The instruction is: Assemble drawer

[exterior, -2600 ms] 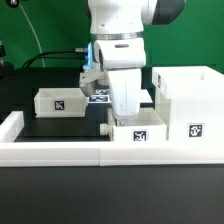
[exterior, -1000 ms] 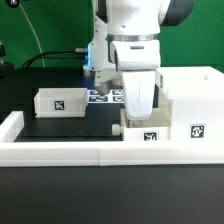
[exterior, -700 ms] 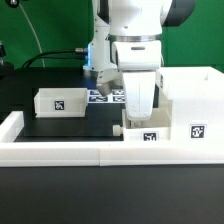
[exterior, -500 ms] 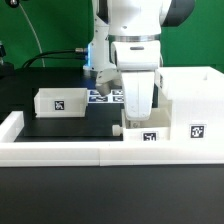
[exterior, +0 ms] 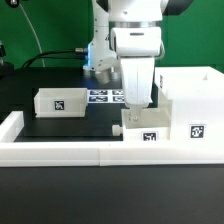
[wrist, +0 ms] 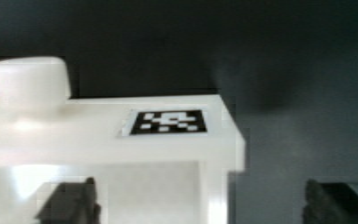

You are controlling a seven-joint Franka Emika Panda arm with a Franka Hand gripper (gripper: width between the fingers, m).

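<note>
The gripper [exterior: 137, 102] hangs just above a small white tray [exterior: 145, 128] and its fingers stand apart, holding nothing. That tray lies against the front rail, beside the tall white box housing [exterior: 191, 108] at the exterior view's right. In the wrist view the tray's tagged wall [wrist: 172, 122] and its round knob [wrist: 28, 85] show below the open gripper [wrist: 202, 203]. One dark fingertip [wrist: 66, 203] is over the tray and the other is over the black table. A second tray [exterior: 58, 101] sits at the exterior view's left.
The marker board [exterior: 104, 96] lies flat on the black tabletop behind the gripper. A low white rail [exterior: 60, 150] edges the table at the front and the exterior view's left. Cables and dark equipment stand at the back.
The gripper first slid the tray toward the housing at the exterior view's right. In the last half second it has let go and risen off the tray, which stays put.
</note>
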